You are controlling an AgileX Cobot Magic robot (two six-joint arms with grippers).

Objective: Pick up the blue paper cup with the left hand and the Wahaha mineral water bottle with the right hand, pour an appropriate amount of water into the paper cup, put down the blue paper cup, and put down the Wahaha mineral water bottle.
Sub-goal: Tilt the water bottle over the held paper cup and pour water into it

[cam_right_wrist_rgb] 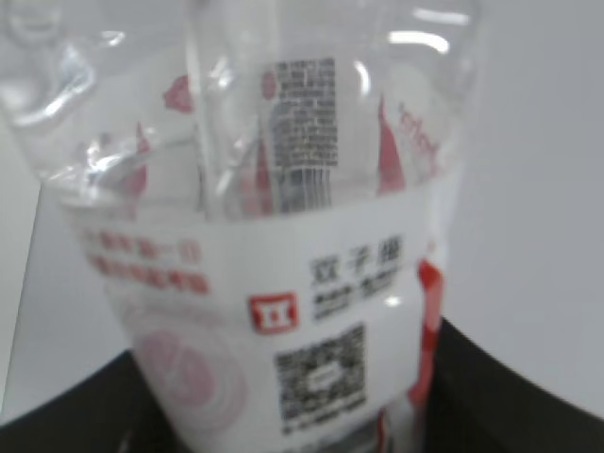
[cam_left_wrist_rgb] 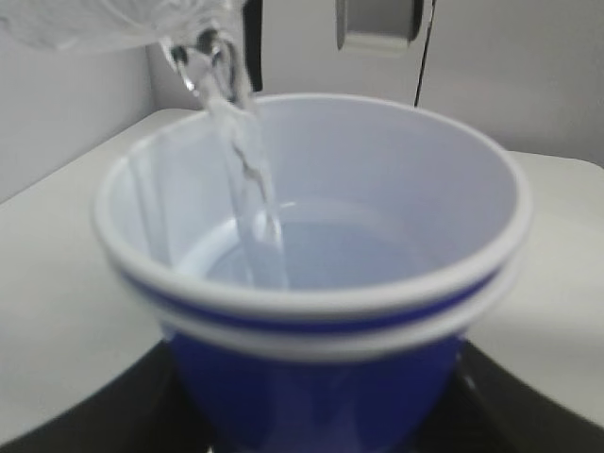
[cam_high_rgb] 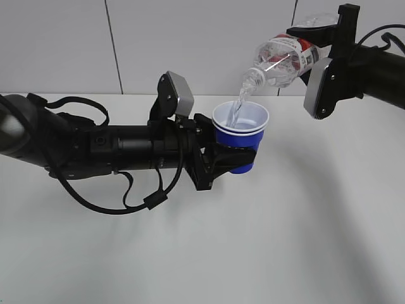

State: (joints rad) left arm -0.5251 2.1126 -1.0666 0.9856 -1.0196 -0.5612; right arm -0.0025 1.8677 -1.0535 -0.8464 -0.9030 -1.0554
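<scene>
My left gripper (cam_high_rgb: 235,154) is shut on the blue paper cup (cam_high_rgb: 240,135) and holds it upright above the white table. My right gripper (cam_high_rgb: 324,44) is shut on the Wahaha mineral water bottle (cam_high_rgb: 281,61), tilted mouth-down over the cup. A stream of water (cam_high_rgb: 236,109) falls from its neck into the cup. In the left wrist view the cup (cam_left_wrist_rgb: 316,274) fills the frame, its bottom covered with water (cam_left_wrist_rgb: 311,250), the stream (cam_left_wrist_rgb: 247,165) coming from the upper left. In the right wrist view the bottle's red and white label (cam_right_wrist_rgb: 274,321) fills the frame between the black jaws.
The white table (cam_high_rgb: 209,247) lies below both arms. A grey panelled wall (cam_high_rgb: 190,44) stands behind. The thick black left arm with looping cables (cam_high_rgb: 95,149) stretches across the left half of the exterior view.
</scene>
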